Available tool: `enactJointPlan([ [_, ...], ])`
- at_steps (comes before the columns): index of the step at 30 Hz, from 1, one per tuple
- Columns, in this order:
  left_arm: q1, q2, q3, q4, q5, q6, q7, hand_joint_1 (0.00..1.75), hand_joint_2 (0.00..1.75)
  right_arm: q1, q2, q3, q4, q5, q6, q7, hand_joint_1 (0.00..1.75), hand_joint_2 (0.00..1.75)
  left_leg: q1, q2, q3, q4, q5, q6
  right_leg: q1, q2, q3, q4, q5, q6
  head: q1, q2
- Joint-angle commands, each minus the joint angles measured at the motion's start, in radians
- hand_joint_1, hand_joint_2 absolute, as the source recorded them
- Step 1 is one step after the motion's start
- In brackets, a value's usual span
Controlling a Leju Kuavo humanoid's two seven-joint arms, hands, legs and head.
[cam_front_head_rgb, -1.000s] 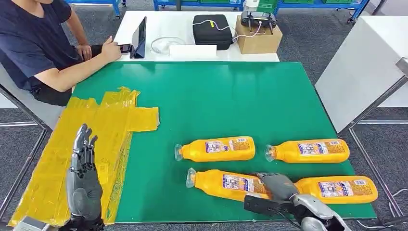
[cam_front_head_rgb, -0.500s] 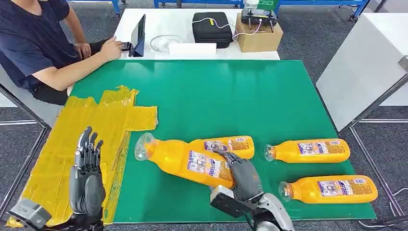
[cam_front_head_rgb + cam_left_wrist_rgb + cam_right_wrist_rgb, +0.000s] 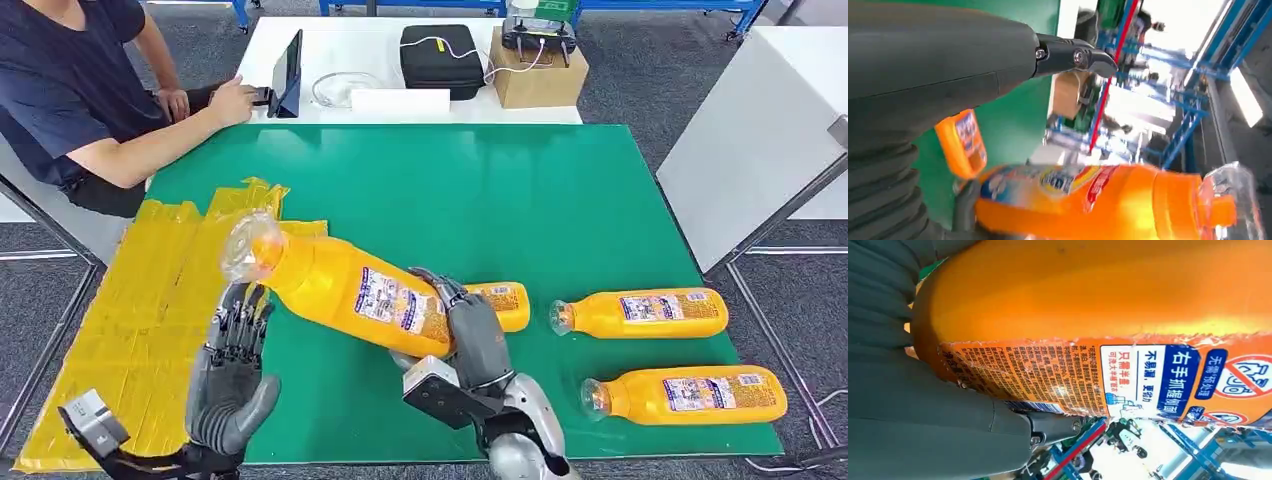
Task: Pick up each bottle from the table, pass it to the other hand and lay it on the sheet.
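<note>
Above the green table (image 3: 560, 190), the right hand (image 3: 477, 340) grips a bottle (image 3: 345, 285), its neck over the spread-fingered left hand (image 3: 232, 375).

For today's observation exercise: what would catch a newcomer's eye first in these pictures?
The big orange bottle gripped by the right hand, raised slantwise above the green table. Just below its clear cap the left hand waits with fingers spread, beside the crumpled yellow sheet.

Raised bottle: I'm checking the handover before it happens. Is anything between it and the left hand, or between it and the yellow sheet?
Nothing visible blocks either. The right hand grips the raised bottle by its base, cap end over the open left hand, with only empty air between. The yellow sheet lies just beyond, nothing lying on it.
</note>
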Motion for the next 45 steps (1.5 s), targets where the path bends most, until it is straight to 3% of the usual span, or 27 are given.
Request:
enactJointPlan([
  [1,0.001,0.074,-0.094,0.052,0.023,-0.029,-0.014,0.0,1.75,-0.088,0.037,0.059,0.141,-0.015,0.027,-0.008,1.75,1.75,0.0,0.004,0.003,-0.002,0.0,0.0,0.0,0.002,0.001,-0.001,0.001,-0.002,0.0,0.0],
  [13,-0.003,0.09,-0.133,0.037,0.072,-0.023,-0.027,0.0,1.75,-0.09,0.072,0.162,0.242,0.024,0.052,-0.011,1.75,1.75,0.0,0.002,0.002,-0.002,0.0,0.0,0.001,0.001,0.001,-0.001,0.0,-0.003,0.0,0.0],
  [22,-0.004,0.07,-0.098,0.042,0.105,-0.016,-0.039,0.0,1.75,-0.093,0.105,0.364,0.432,0.103,0.091,-0.057,1.75,1.75,0.0,0.002,0.002,-0.002,0.0,0.0,0.001,0.0,0.0,-0.002,0.0,-0.002,0.0,0.0],
  [31,0.003,0.048,-0.061,0.032,0.054,0.017,-0.05,0.0,1.75,-0.096,0.103,0.38,0.437,0.112,0.085,-0.058,1.75,1.75,0.001,0.0,0.0,-0.002,0.0,0.0,0.001,-0.002,-0.002,-0.002,-0.001,-0.002,0.0,0.0],
  [32,0.005,0.043,-0.055,0.027,0.05,0.019,-0.059,1.75,1.75,-0.094,0.101,0.375,0.434,0.112,0.081,-0.054,1.75,1.75,0.0,0.0,-0.001,-0.002,0.0,0.0,0.001,-0.002,-0.002,-0.001,-0.001,-0.002,0.0,0.0],
  [45,0.013,0.022,-0.035,-0.001,0.023,0.005,-0.091,1.75,1.75,-0.084,0.087,0.318,0.368,0.108,0.048,-0.029,1.75,1.75,0.0,0.0,-0.003,-0.001,0.0,0.0,0.001,-0.002,-0.005,-0.001,0.0,-0.001,0.0,0.0],
])
